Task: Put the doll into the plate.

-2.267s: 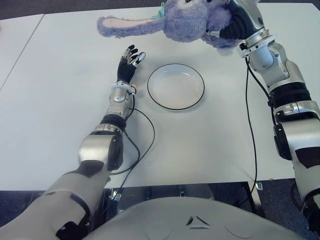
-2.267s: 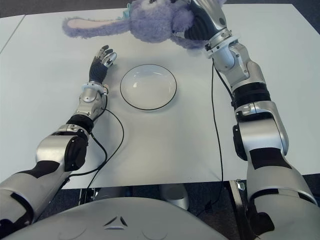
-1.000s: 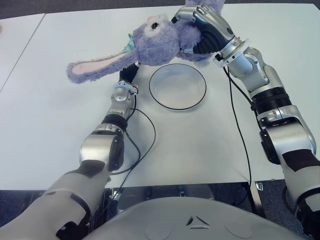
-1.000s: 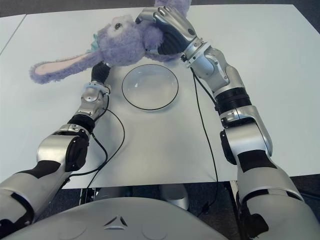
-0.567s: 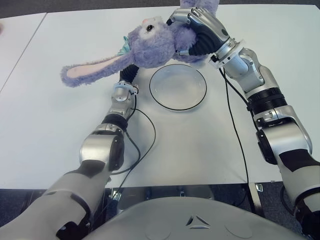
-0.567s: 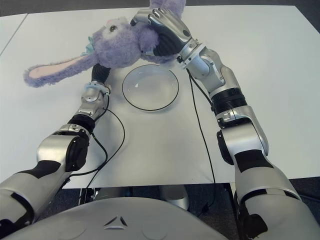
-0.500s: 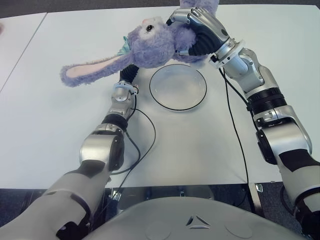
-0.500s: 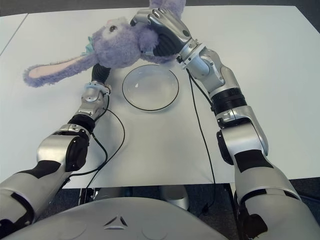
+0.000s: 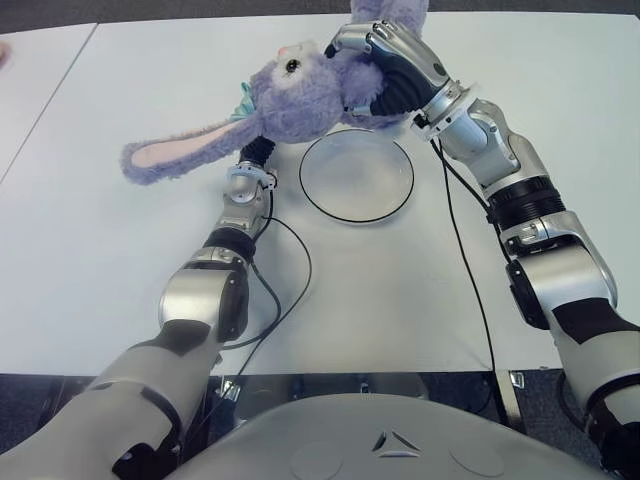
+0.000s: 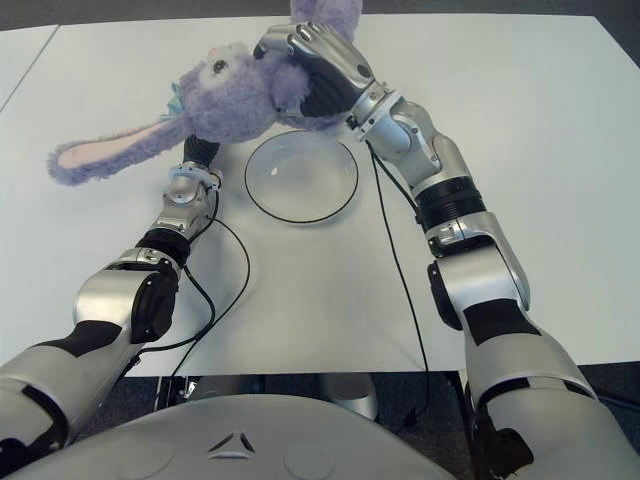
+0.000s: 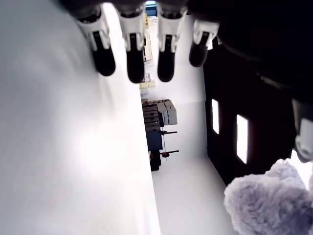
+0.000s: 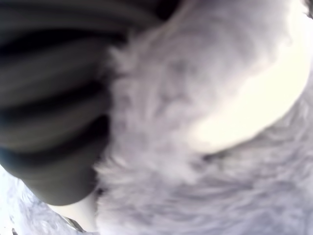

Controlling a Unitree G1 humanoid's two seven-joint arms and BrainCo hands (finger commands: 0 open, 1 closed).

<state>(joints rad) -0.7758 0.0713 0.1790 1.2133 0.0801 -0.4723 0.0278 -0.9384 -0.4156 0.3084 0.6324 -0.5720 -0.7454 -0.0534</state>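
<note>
The doll (image 9: 295,95) is a purple plush rabbit with one long pink-lined ear (image 9: 175,155) trailing out to the left. My right hand (image 9: 385,75) is shut on its body and holds it in the air over the far left rim of the plate (image 9: 365,185), a shallow white dish with a dark rim and nothing in it. Purple fur (image 12: 195,122) fills the right wrist view, beside dark curled fingers (image 12: 49,122). My left hand (image 11: 146,63) shows left of the plate, fingers straight and empty, mostly hidden under the doll's head in the eye views.
The white table (image 9: 100,250) spreads widely around the plate. A black cable (image 9: 290,290) loops from my left forearm toward the table's front edge, and another cable (image 9: 470,270) hangs along my right arm. A second table (image 9: 30,80) adjoins at far left.
My right hand has brought the doll from the far edge of the table leftward and down to the plate's far rim. The doll now covers my left hand, which stayed still.
</note>
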